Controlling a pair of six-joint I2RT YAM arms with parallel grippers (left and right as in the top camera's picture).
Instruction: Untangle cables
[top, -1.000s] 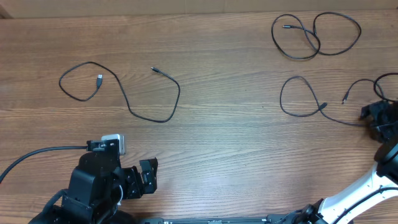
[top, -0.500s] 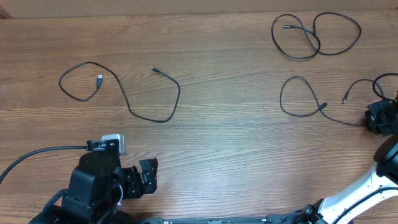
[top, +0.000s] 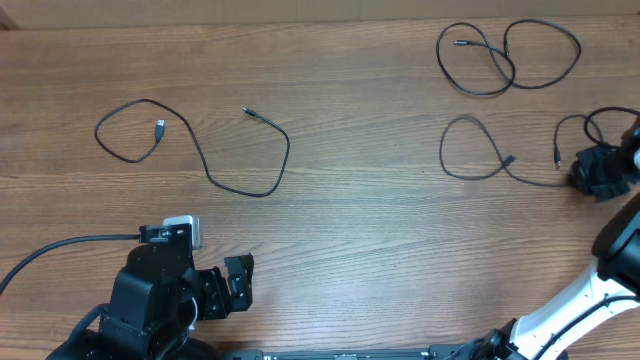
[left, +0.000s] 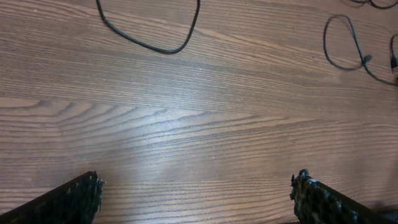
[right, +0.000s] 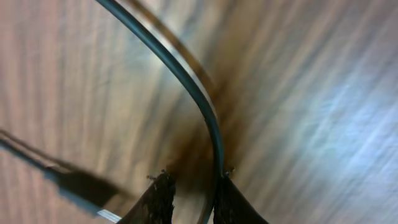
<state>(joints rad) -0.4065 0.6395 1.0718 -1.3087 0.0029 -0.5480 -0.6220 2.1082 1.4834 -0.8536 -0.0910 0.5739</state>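
Overhead: thin black looping cables (top: 288, 150), woodgrain table (top: 350, 230).

We can read nothing here. No word, label, brand, number or sign shows legibly on the bench (top: 380, 250) or on the cables (top: 287, 150). The small white block (top: 185, 231) near the bench's front left corner is too small for us to make out any marking on it.

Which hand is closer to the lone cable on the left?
Left. The left hand sits near that cable, not touching; the right hand is across the table, closing around another cable.
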